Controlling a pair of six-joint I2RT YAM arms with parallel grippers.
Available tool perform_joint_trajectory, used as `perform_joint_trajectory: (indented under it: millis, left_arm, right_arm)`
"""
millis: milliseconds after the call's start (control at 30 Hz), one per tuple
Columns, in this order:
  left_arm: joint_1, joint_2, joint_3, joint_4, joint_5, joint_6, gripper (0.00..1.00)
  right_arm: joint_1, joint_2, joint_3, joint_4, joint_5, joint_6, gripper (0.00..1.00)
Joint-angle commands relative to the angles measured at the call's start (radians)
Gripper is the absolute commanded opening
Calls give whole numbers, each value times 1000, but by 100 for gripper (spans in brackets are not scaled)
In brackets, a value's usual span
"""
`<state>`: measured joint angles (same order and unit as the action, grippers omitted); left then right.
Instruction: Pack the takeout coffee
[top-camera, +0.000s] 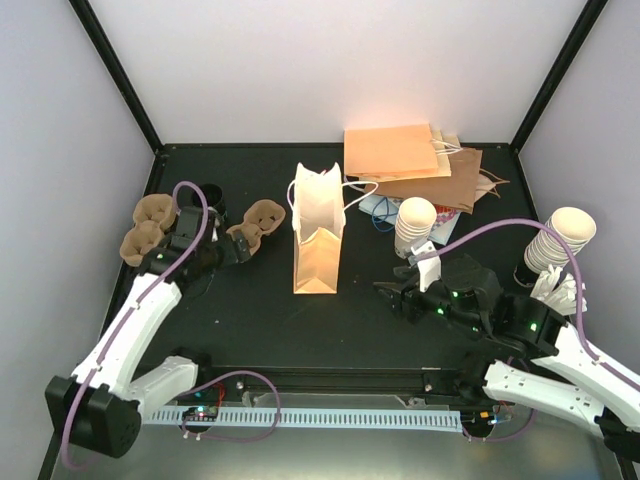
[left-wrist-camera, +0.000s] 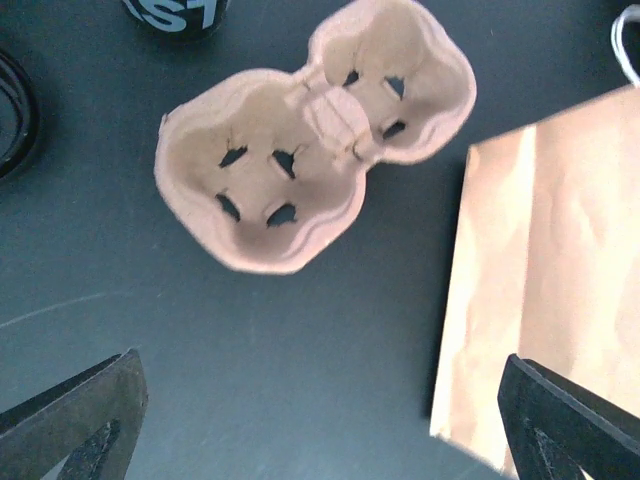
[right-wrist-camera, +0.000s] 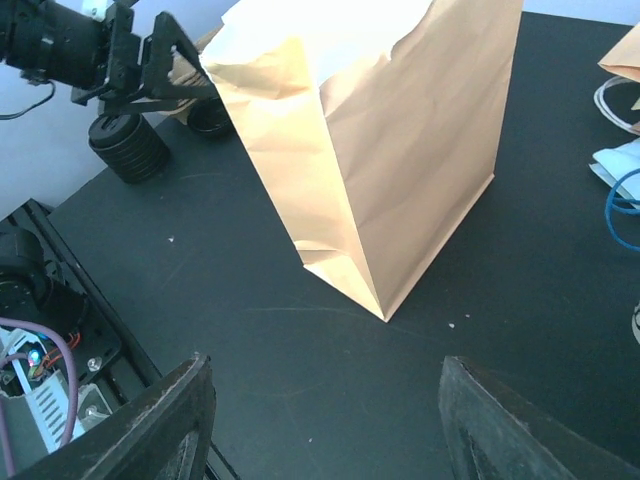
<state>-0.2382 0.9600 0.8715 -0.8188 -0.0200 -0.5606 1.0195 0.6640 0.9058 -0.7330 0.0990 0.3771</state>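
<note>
Carrier staging looks like the step in hand: the left gripper hovers, jaws spread wide and empty, over a brown two-well pulp carrier lying on the desk beside the open paper bag. The right gripper holds nothing, jaws apart. Next probably comes a reach to the takeout coffee, upper left of the overhead view (only its dark round top shows clearly), gripped below the lid.

Pulp carrier tray: lies flat ahead of the left fingers, centred between them. Paper bag: upright, just beyond the right-hand finger.
</note>
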Motion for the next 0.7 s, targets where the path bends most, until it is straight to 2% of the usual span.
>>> perform_joint_trajectory:
  millis: [0, 133, 267, 467, 667]
  left_arm:
    - [-7, 103, 14, 161, -52, -186, 99]
    - [-7, 289, 146, 69, -98, -295, 99]
    - [-12, 488, 278, -13, -74, -276, 97]
    - [-18, 612, 315, 52, -71, -277, 93]
    - [-19, 737, 388, 49, -38, -366, 91]
  right_arm:
    - [-2, -19, 15, -38, 40, 26, 64]
    - [-2, -17, 26, -55, 58, 28, 64]
    - [-2, -5, 41, -54, 56, 31, 64]
    - [-2, 9, 61, -55, 69, 25, 65]
    - [-2, 22, 71, -54, 74, 23, 64]
